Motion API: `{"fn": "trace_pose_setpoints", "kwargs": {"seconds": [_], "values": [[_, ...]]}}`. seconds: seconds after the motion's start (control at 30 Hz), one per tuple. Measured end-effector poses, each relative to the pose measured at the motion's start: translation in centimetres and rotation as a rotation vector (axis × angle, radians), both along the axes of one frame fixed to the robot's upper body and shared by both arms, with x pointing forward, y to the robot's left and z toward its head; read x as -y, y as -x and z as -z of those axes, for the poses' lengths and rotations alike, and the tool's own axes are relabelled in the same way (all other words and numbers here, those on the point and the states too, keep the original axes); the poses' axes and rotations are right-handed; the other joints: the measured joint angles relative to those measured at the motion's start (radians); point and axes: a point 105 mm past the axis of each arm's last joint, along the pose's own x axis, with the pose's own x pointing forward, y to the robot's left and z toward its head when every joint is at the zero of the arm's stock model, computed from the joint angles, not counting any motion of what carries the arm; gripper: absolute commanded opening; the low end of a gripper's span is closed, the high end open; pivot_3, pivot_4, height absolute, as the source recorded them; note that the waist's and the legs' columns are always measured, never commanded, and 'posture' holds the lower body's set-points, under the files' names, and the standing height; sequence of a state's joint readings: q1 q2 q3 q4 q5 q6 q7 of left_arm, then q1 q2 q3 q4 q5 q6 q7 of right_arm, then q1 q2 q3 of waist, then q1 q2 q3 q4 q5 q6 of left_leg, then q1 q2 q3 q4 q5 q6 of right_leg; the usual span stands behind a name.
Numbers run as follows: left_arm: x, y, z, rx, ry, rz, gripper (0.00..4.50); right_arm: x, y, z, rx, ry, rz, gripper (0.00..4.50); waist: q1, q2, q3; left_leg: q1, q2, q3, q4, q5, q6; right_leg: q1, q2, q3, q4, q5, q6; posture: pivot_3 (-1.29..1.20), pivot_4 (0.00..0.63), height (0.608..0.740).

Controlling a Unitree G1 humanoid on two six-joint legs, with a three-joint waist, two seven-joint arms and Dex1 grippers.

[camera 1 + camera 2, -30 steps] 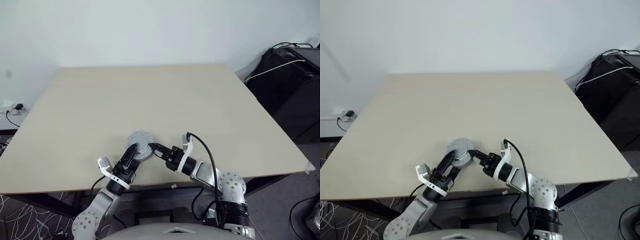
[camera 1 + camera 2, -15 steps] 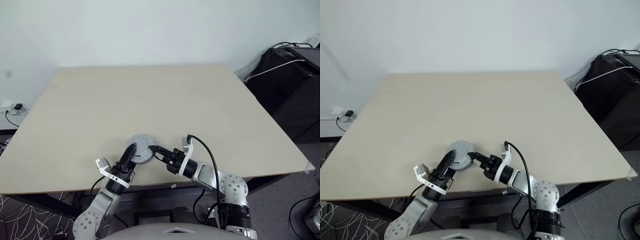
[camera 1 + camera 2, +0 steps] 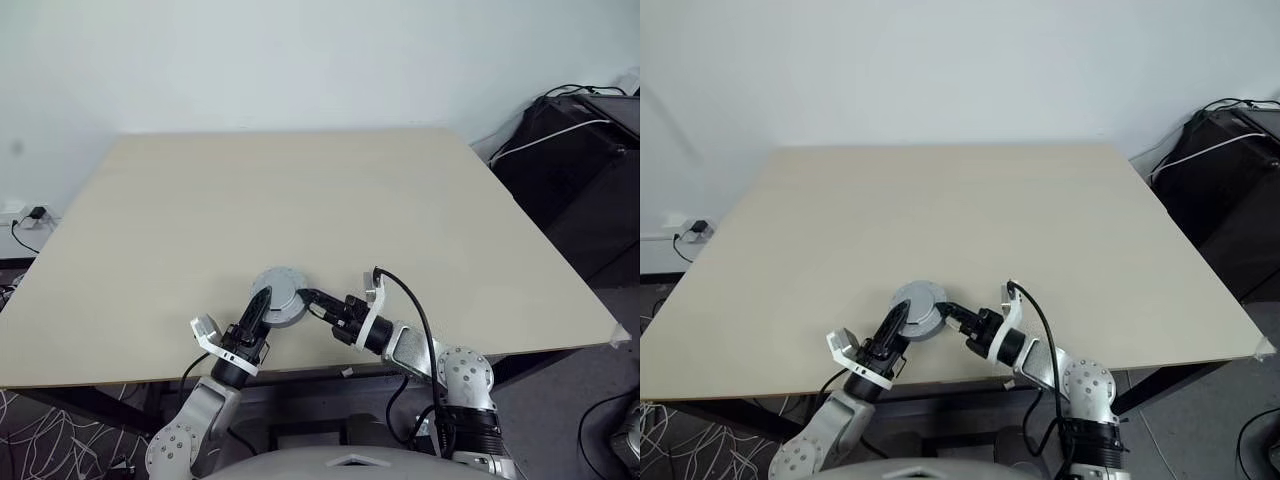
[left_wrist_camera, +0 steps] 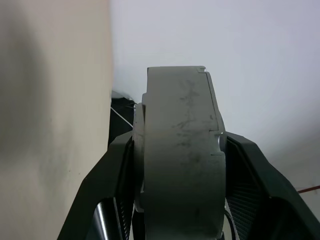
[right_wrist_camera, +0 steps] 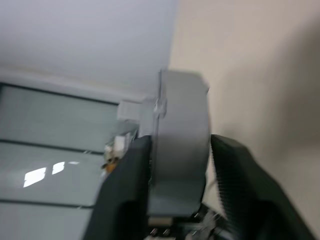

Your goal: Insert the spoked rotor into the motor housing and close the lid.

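1. The lid (image 3: pixel 279 293) is what the next move depends on. It is a round grey cap with its plain smooth face up. It lies flat, level with the bench (image 3: pixel 300 190), and is held well clear of the surface. It sits near the bench's 6 o'clock edge, a little towards 7.
2. The lid has no long axis, only a short one running straight up through its centre. In the left wrist view we see it edge-on, with a thinner flange along one face.
3. We cannot tell whether the spoked rotor and motor housing already sit under it.
4. The left hand (image 3: pixel 262 303) reaches in from about 7 o'clock of the lid. It is clenched on the lid, one finger (image 4: pixel 250 190) on each flat face, so the lower finger lies between cap and bench.
5. The right hand (image 3: pixel 310 297) comes in from about 3 to 4 o'clock and straddles the opposite rim. We cannot tell whether it is clamped on the cap or has let go.
6. The two hands are about equally near, on opposite sides of the lid. We judge that the left hand is carrying it.
7. We judge that seating or pressing the cap means moving along that vertical axis and keeping the faces level. A tilt between the two hands could jam the closure.
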State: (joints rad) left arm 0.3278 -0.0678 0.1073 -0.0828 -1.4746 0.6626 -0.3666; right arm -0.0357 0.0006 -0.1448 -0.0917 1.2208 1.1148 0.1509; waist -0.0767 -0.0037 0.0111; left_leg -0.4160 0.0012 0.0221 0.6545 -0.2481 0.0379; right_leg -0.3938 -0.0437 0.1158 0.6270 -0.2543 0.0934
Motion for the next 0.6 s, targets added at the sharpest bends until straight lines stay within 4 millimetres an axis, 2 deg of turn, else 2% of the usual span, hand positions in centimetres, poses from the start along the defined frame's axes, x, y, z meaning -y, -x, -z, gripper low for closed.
{"fn": "trace_pose_setpoints", "kwargs": {"seconds": [0.03,0.17,0.37,0.43,0.5,0.6], "values": [[0.0,0.0,0.0,0.000,0.000,0.000,2.07,0.1,0.0,0.1,0.001,0.006,0.002,3.32,-0.001,0.000,0.000,0.000,0.000,0.000,0.000,0.000,0.000,0.000,0.000,0.000,0.000,0.000,0.000,0.00,0.000,0.740],[-0.2,-0.1,0.0,0.001,-0.004,-0.016,2.07,0.5,-0.2,0.2,0.004,0.024,0.015,4.50,-0.001,0.000,0.000,0.000,0.000,0.000,0.000,0.000,0.000,0.000,0.000,0.000,0.000,0.000,0.000,0.00,0.000,0.740],[-1.3,-0.5,0.2,0.001,-0.034,-0.095,2.07,1.8,-0.1,0.6,0.021,0.083,0.033,4.50,0.002,0.000,0.000,0.000,0.000,0.000,0.000,0.000,0.000,0.000,0.000,0.000,0.000,0.000,0.000,0.00,0.000,0.740],[-2.1,-0.8,0.3,0.001,-0.050,-0.143,2.07,2.7,-0.2,0.7,0.062,0.152,0.047,4.50,0.005,0.000,0.001,0.000,0.000,0.001,0.000,0.000,0.000,0.000,0.000,0.000,-0.001,0.000,0.000,0.00,0.000,0.740],[-3.3,-1.4,0.3,-0.007,-0.086,-0.210,2.07,3.7,0.0,0.8,0.157,0.297,0.047,4.50,0.008,-0.001,0.001,0.000,-0.001,0.001,0.000,0.000,0.000,-0.001,0.000,0.001,-0.001,0.000,0.000,0.00,0.000,0.740],[-5.1,-2.8,-0.4,0.005,-0.133,-0.302,2.07,4.1,0.2,0.8,0.297,0.444,0.049,4.50,0.011,-0.002,0.001,0.000,-0.001,0.001,0.000,0.000,-0.001,-0.001,0.000,0.000,0.000,0.000,0.000,0.00,0.000,0.740]]}}
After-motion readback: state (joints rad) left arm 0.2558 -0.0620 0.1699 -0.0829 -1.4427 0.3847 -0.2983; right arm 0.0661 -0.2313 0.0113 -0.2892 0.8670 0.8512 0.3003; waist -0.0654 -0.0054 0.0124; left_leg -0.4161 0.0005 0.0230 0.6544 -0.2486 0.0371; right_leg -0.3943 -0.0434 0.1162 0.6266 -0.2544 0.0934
